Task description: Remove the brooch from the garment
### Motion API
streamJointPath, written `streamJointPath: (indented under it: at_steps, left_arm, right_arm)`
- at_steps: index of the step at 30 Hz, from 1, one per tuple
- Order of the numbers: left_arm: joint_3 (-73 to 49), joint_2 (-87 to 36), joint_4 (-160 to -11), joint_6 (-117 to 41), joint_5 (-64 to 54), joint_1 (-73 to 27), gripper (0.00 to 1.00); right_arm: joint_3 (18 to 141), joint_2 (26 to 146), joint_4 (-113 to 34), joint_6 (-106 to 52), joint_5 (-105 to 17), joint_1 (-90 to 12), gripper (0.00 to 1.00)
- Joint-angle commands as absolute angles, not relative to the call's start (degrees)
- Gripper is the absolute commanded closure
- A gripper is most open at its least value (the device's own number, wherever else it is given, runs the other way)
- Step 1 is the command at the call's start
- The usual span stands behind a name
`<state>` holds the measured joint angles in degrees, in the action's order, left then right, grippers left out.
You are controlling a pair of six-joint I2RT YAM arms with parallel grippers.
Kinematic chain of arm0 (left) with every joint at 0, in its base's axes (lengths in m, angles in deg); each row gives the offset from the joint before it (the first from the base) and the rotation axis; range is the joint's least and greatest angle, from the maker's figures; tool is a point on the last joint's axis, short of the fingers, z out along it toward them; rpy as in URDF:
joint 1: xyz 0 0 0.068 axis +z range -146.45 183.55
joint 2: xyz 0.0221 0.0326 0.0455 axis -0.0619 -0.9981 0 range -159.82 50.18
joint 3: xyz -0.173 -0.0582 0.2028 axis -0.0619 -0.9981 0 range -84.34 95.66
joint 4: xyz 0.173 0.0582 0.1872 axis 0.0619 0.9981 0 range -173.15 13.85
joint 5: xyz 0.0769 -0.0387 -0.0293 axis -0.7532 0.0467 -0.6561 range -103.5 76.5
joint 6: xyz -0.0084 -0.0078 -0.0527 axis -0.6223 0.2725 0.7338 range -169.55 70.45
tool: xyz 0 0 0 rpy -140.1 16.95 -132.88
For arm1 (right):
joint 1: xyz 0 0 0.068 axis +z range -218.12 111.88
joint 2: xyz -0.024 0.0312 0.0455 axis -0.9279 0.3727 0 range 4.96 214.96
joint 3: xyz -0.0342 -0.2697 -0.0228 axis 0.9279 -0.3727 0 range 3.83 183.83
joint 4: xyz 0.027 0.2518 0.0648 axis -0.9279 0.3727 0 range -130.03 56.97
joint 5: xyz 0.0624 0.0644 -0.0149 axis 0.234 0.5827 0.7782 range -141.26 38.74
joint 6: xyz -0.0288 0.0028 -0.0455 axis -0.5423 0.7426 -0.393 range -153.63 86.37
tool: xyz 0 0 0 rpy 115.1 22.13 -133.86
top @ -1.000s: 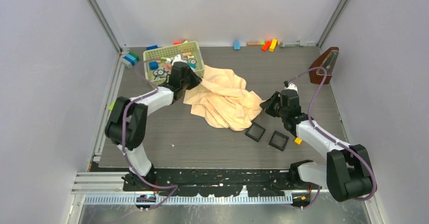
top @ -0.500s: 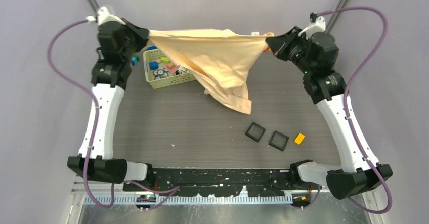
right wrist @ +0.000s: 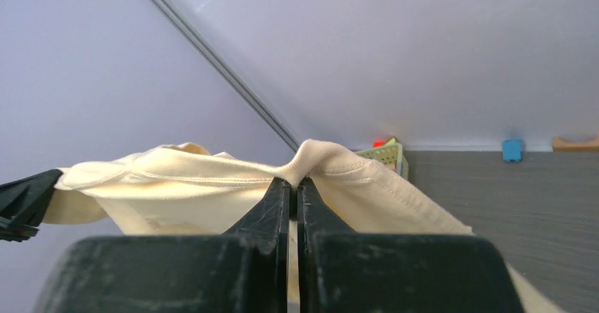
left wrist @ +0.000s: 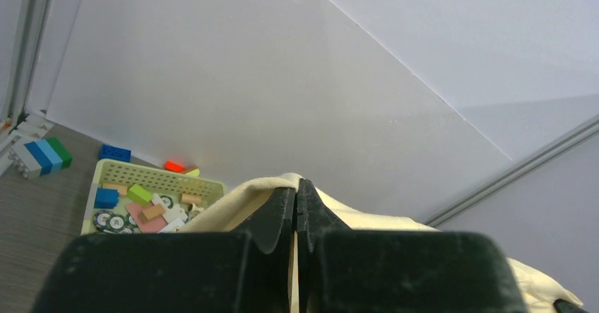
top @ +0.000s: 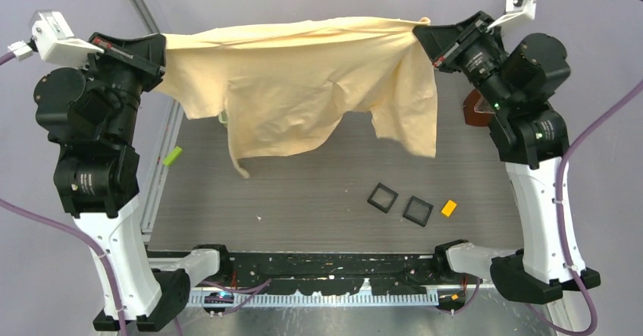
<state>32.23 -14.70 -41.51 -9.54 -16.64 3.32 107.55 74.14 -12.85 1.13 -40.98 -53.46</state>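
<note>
A pale yellow garment (top: 303, 86) hangs spread out high above the table, stretched between both arms. My left gripper (top: 158, 48) is shut on its left top corner, with cloth (left wrist: 261, 189) folded over the fingertips in the left wrist view. My right gripper (top: 421, 34) is shut on the right top corner, and the hem (right wrist: 332, 159) bunches over the closed jaws in the right wrist view. The brooch is not visible in any view.
Two black square trays (top: 383, 197) (top: 418, 210) and a small orange block (top: 448, 208) lie on the grey table at front right. A green basket of toys (left wrist: 152, 200) stands at back left, mostly hidden behind the cloth from above. A brown metronome (top: 478, 108) peeks out behind the right arm.
Both arms rose further and moved apart, lifting the garment from a loose drape into a wide, taut sheet. One second ago it lay crumpled on the table.
</note>
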Motion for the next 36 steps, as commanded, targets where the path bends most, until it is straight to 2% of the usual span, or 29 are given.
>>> streamJointPath:
  at_steps: [1, 3, 9, 12, 14, 17, 19, 20, 24, 26, 29, 32, 36]
  left_arm:
    - [33.3, -13.8, -40.8, -11.4, -21.1, 5.1, 1.00]
    - [31.7, -13.9, -40.5, -11.1, -19.7, 5.1, 1.00]
    - [16.7, -13.9, -46.4, -9.3, -17.2, 5.1, 1.00]
    - [12.2, -17.7, -49.4, -9.6, -17.8, 5.3, 1.00]
    - [13.6, -21.7, -49.7, -9.9, -17.7, 6.2, 1.00]
    - [22.2, -28.0, -47.8, -10.2, -16.0, 8.1, 1.00]
    - [33.0, -32.9, -41.2, -12.4, -18.0, 8.5, 1.00]
    - [38.4, -34.5, -39.0, -13.2, -19.3, 8.8, 1.00]
    - [48.5, -33.4, -37.5, -14.0, -21.8, 9.7, 1.00]
    - [49.2, -30.4, -37.0, -14.4, -21.7, 9.7, 1.00]
    - [41.3, -22.7, -37.2, -14.8, -19.3, 9.7, 1.00]
    - [20.4, -10.9, -41.8, -12.6, -12.3, 9.7, 1.00]
    - [-0.8, 1.8, -42.3, -9.8, 4.7, 9.7, 1.00]
  right_arm:
    - [110.6, 71.7, -15.0, 2.3, -44.6, -54.8, 0.99]
    - [105.3, 70.4, -16.5, 3.1, -44.1, -54.8, 0.99]
    - [89.5, 67.7, -23.6, 6.5, -42.7, -54.8, 0.99]
    - [85.7, 71.1, -27.3, 8.5, -42.6, -54.8, 0.99]
    - [86.2, 75.8, -28.7, 10.4, -42.0, -54.8, 0.99]
    - [96.9, 86.8, -26.8, 12.6, -39.4, -54.7, 0.99]
    - [108.9, 93.9, -21.7, 13.7, -38.7, -54.3, 0.99]
    - [118.6, 96.3, -17.7, 13.8, -38.3, -54.2, 0.99]
    - [146.0, 107.3, -7.8, 11.9, -37.6, -54.1, 0.99]
    - [149.8, 108.7, -6.9, 11.4, -39.0, -54.1, 0.99]
    - [140.2, 104.1, -10.9, 12.3, -39.1, -54.2, 0.99]
    - [118.4, 97.7, -20.8, 13.7, -38.8, -54.2, 0.99]
    - [94.8, 91.9, -29.0, 13.6, -38.8, -54.5, 0.99]
